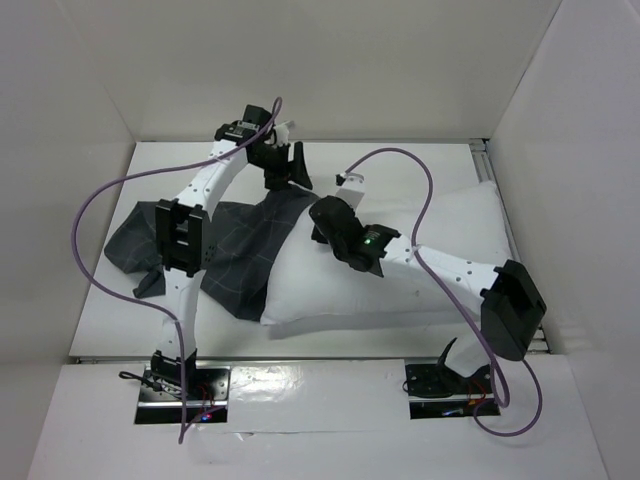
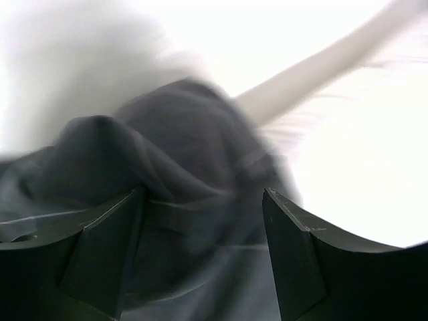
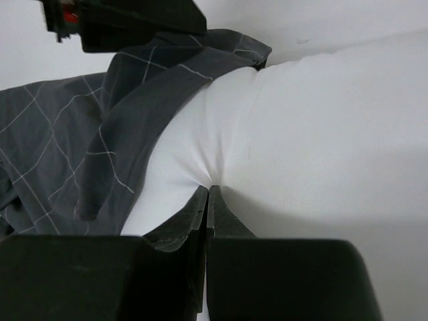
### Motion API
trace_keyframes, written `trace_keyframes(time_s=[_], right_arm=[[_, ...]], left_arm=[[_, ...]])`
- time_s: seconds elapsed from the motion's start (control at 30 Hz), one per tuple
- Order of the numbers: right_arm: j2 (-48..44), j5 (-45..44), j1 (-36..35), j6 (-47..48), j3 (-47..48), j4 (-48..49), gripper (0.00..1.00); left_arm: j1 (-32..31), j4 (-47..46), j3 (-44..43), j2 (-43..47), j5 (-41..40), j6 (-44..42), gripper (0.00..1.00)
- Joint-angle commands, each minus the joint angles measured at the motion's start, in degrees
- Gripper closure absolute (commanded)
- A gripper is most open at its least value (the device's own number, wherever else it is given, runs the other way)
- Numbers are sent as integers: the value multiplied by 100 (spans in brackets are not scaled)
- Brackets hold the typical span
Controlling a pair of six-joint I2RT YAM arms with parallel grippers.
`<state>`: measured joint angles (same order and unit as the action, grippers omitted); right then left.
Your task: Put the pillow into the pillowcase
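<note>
Pillow [image 1: 330, 290]: lies on the white table [image 1: 150, 320], spanning from the centre to the right edge of the top view, with the long side slanting upward to the right. Mostly bare. Upper left corner sits under a flap of dark cloth.

Pillowcase [image 1: 240, 250]: lies crumpled left of centre in the top view, partly hidden beneath the left arm [image 1: 185, 235]. Right edge drapes over the pillow's upper left corner.

Left tool [image 2: 202, 192]: spread wide in its own wrist view. Fingers [image 2: 100, 254] stand at lower left and lower right of that frame, with a blurred bunch of pillowcase rising between them. Cannot tell whether either finger touches the cloth. In the top view, hangs at upper centre, over the far edge of the pillowcase where it meets the pillow.

Right tool [image 3: 208, 194]: pressed together, pinching a small fold of the pillow's white cover. Creases fan out from the pinch point at the centre of the right wrist view. In that view, checked pillowcase fills the left side and laps over the rounded end of the pillow just beyond the pinch.
</note>
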<state>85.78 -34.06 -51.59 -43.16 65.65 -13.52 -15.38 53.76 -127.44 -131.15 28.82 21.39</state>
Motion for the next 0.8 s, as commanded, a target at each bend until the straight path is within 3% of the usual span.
trace_keyframes(time_s=[0.0,0.07,0.2,0.3,0.43,0.53,0.57,0.6,0.7,0.77], right_arm=[[281,-66,176,-9,369,-221,100],[343,-13,264,-9,370,-221,100],[291,102,404,53,317,-160,100],[238,154,457,167,256,-55,100],[238,426,589,404,141,59,98],[238,743,677,720,255,60,78],[238,804,729,912,351,60,53],[238,970,730,1010,404,-62,43],[238,1172,730,1274,633,-282,23],[72,1226,730,1406,634,-423,17]], left_arm=[[-167,-489,-642,194,1309,-11,19],[-167,-551,-459,649,1110,-204,17],[-167,-551,568,1906,-1055,-433,4],[-167,-551,1868,3011,-2253,-258,0],[-167,-699,3869,4338,-3020,374,2],[-220,-937,5223,5193,-3102,926,2],[-220,-937,5525,5684,-3032,1111,0],[-220,-937,5780,5889,-2918,1261,0],[-273,-937,6686,6617,-2584,1595,0],[-395,-1068,7308,7014,-2391,1894,0]])
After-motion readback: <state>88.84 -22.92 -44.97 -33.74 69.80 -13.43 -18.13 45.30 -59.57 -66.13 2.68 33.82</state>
